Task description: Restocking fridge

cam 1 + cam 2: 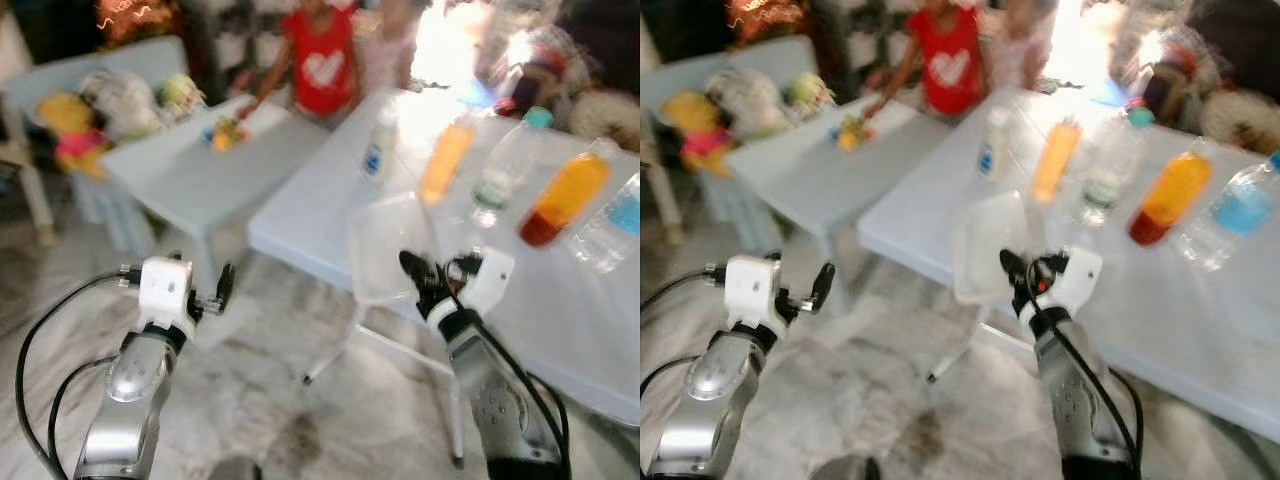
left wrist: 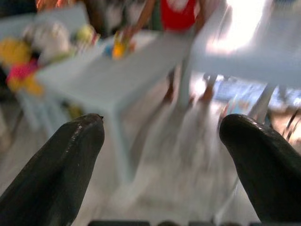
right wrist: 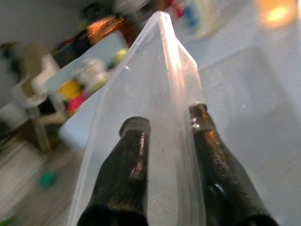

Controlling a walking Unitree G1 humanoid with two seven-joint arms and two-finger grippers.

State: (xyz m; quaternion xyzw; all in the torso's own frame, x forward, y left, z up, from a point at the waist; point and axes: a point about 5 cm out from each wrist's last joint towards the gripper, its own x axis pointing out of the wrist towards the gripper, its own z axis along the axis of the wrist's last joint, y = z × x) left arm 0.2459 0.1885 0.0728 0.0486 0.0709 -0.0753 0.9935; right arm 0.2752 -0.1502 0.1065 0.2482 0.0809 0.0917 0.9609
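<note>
Early in the restocking, by the look of it: no fridge anywhere in sight, nothing yet put away. Right gripper (image 1: 418, 278) clamped on the near wall of a clear, thin-walled plastic container (image 1: 385, 245), one black finger (image 3: 123, 160) on each side of the wall, the container at the near edge of the pale blue plastic table (image 1: 330, 190). Left gripper (image 1: 215, 292) spread wide and holding nothing, hovering over the marbled floor (image 1: 290, 390) to the left of the table. Still waiting on the tabletop, beyond the container: a small white bottle with a blue label (image 1: 378, 146), a tall orange-filled bottle (image 1: 445, 160), a clear bottle with a teal cap (image 1: 505, 165), an orange-and-red drink bottle (image 1: 565, 200), a water bottle with a blue label (image 1: 612, 225). Left to do, judging from this: loading or carrying everything, then reaching the fridge. Views blurred; a person in a red shirt (image 1: 322, 60) stands beyond the tables.
</note>
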